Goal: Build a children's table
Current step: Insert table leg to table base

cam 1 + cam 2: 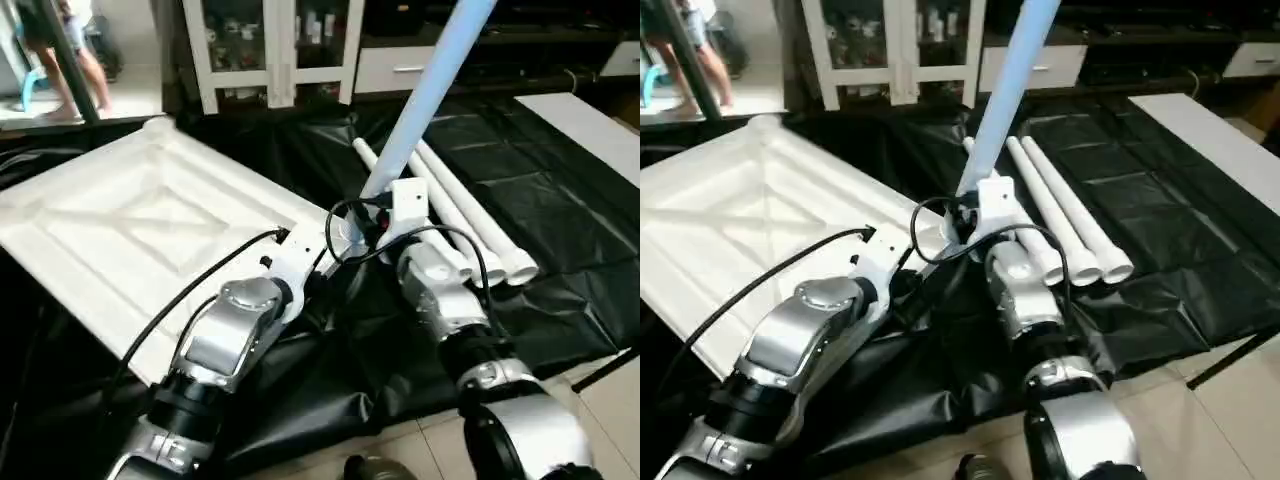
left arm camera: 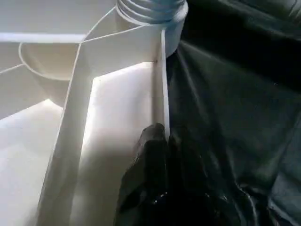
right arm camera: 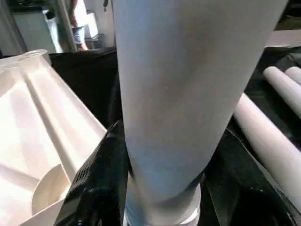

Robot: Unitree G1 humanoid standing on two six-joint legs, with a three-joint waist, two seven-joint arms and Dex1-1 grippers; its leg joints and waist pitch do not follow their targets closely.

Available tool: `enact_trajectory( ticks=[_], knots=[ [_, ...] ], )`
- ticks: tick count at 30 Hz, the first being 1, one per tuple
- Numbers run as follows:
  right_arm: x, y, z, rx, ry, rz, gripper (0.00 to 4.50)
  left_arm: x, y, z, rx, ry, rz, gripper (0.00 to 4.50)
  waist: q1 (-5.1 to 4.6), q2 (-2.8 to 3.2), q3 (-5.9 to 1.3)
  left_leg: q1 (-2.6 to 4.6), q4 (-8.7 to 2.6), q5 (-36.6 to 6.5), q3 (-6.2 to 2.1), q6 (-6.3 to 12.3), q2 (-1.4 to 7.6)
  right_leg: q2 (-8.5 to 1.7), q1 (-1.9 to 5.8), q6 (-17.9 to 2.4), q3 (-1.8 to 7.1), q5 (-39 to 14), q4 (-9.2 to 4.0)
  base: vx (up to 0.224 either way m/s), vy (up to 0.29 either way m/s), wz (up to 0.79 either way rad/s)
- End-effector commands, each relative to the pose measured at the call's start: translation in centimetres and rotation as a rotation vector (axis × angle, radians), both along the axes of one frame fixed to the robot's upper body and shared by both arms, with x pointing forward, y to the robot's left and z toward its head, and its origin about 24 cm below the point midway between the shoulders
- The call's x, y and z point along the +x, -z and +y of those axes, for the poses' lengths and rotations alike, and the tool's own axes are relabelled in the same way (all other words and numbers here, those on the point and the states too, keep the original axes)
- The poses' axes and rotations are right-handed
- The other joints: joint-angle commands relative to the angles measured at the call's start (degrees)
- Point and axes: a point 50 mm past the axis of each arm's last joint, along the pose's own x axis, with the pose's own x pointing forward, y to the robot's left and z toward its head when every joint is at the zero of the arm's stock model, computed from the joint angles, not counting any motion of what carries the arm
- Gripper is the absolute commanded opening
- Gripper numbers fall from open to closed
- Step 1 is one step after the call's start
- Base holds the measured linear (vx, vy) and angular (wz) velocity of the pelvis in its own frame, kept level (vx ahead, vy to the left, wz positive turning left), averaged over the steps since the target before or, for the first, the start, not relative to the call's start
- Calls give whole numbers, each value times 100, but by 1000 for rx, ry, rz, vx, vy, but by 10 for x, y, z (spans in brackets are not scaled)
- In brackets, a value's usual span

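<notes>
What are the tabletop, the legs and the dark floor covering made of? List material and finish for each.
Tabletop: likely moulded white plastic, smooth with a slight sheen; thin raised ribs and a formed round socket.
Legs: probably the same plastic, smooth hollow tubes, open ends visible.
Floor covering: seemingly thin black plastic sheeting, glossy and creased.

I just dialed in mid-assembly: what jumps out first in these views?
A long white leg stands up, leaning a little, from the near corner of the upside-down tabletop, gripped near its base by the right gripper. The left gripper is shut on the tabletop's rim beside that corner. Three more legs lie side by side on the black sheet to the right.
</notes>
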Motion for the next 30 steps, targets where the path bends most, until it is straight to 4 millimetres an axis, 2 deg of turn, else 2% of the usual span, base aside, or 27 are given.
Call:
enact_trajectory(
  ticks=[1, 3, 5, 6, 7, 9, 12, 14, 15, 16, 17, 18, 19, 20, 21, 23, 24, 25, 26, 27, 28, 29, 30],
  knots=[
    [-24, 55, 3, -86, -27, 251, 185, 3, -25, -13, -49, 59, -85, 0, -19, 49, -191, 63, -593, -2973, -195, -7, 217, -334, 80, -342, 86, -2935, -473, 0, 0, 0],
    [-22, 55, 2, -99, -1, 253, 185, 4, -24, -6, -32, 14, -72, 0, -20, 55, -179, 55, -605, -2878, -203, 7, 233, -332, 76, -319, 81, -2948, -466, 0, 0, 0],
    [-21, 56, 0, -104, 11, 256, 185, 4, -23, 0, -21, -1, -70, 0, -45, 89, -153, 58, -624, -3046, -229, -42, 251, -320, 79, -315, 33, -2942, -459, 0, 0, 0],
    [-21, 55, -1, -108, 7, 250, 185, 4, -23, 1, -19, -2, -71, 0, -72, 90, -146, 36, -638, -3160, -246, -72, 250, -316, 103, -278, -4, -2946, -456, 0, 0, 0],
    [-20, 53, -1, -109, -9, 235, 185, 3, -22, 5, -12, 1, -69, 0, -84, 74, -130, 64, -637, -3292, -247, -85, 246, -320, 81, -225, -40, -3033, -489, 0, 0, 0],
    [-19, 52, -2, -108, -15, 231, 185, 3, -22, 6, -8, 3, -68, 0, -89, 98, -127, 99, -629, -3398, -266, -108, 240, -340, 65, -174, -64, -3145, -500, 0, 0, 0],
    [-15, 40, 2, -106, -133, 165, 185, -2, -22, 7, -5, 107, -93, 0, -98, 107, -107, 59, -645, -3410, -296, -91, 247, -364, 92, -153, -64, -3159, -490, 0, 0, 0],
    [-15, 35, 3, -108, -211, 138, 185, -7, -20, 9, -11, 157, -69, 0, -97, 130, -118, 23, -637, -3251, -305, -81, 252, -401, 118, -261, -27, -3041, -452, 0, 0, 0],
    [-15, 32, 4, -106, -274, 134, 185, -11, -19, 11, -11, 210, -67, 0, -84, 135, -132, 0, -635, -3082, -303, -43, 265, -411, 133, -378, 8, -2839, -424, 0, 0, 0],
    [-15, 26, 0, -106, -388, 122, 185, -21, -19, 16, -19, 349, -72, 0, -80, 130, -130, -13, -633, -2867, -271, -2, 278, -407, 120, -542, 48, -2569, -404, 0, 0, 0],
    [-15, 26, 0, -106, -388, 122, 185, -21, -19, 16, -19, 349, -72, 0, -47, 144, -155, -29, -625, -2725, -283, 13, 283, -408, 156, -606, 57, -2389, -368, 0, 0, 0],
    [-15, 22, -4, -100, -449, 118, 185, -29, -20, 20, -29, 449, -79, 0, -68, 136, -159, -97, -640, -2401, -253, 93, 309, -398, 184, -796, 99, -1967, -297, 0, 0, 0],
    [-15, 18, -10, -87, -500, 116, 185, -38, -21, 23, -44, 544, -78, 0, -22, 114, -155, -81, -636, -2255, -232, 193, 314, -378, 186, -874, 108, -1835, -294, 0, 0, 0],
    [-16, 14, -17, -70, -563, 113, 185, -46, -19, 29, -45, 616, -48, 0, 14, 130, -171, -62, -609, -2130, -218, 246, 312, -389, 193, -931, 131, -1796, -256, 0, 0, 0],
    [-18, 10, -23, -54, -623, 114, 185, -52, -17, 35, -40, 657, -18, 0, 26, 136, -170, -42, -623, -2077, -205, 265, 337, -383, 184, -964, 149, -1758, -256, 53, -30, 6],
    [-22, 5, -38, -45, -738, 119, 185, -57, -13, 45, -26, 696, 26, 0, 115, 106, -168, -8, -603, -1877, -164, 308, 345, -342, 158, -1072, 182, -1517, -220, 58, -29, 9],
    [-26, 3, -47, -46, -805, 128, 185, -58, -12, 50, -23, 707, 36, 0, 204, 107, -199, 97, -570, -1615, -92, 321, 351, -318, 107, -1223, 216, -1173, -197, 90, -20, 19],
    [-29, 2, -56, -48, -855, 138, 185, -58, -11, 53, -19, 711, 44, 0, 312, 91, -220, 135, -546, -1336, -34, 428, 339, -284, 121, -1312, 230, -876, -155, 90, -20, 19],
    [-32, 0, -64, -48, -897, 149, 185, -57, -11, 56, -13, 716, 48, 0, 372, 70, -216, 163, -532, -1273, 10, 476, 339, -276, 88, -1310, 251, -888, -158, 102, -20, 24],
    [-37, -2, -77, -44, -956, 178, 185, -54, -10, 61, 15, 708, 42, 0, 453, 24, -209, 192, -521, -1267, 68, 488, 343, -252, 34, -1310, 326, -1055, -148, 99, -20, 28],
    [-38, -3, -81, -41, -974, 185, 185, -52, -10, 63, 23, 705, 37, 0, 535, 43, -255, 247, -499, -1085, 97, 493, 355, -237, 37, -1368, 369, -944, -100, 99, -20, 28],
    [-40, -3, -84, -39, -988, 189, 185, -51, -11, 64, 27, 704, 33, 0, 545, 24, -297, 209, -486, -775, 103, 559, 352, -218, 83, -1438, 368, -599, -30, 110, -4, 16],
    [-43, -5, -93, -34, -1015, 206, 185, -48, -13, 65, 29, 699, 19, 0, 621, 39, -350, 203, -442, -40, 135, 732, 356, -205, 106, -1585, 362, 217, 81, 101, 14, 4]
  ],
)
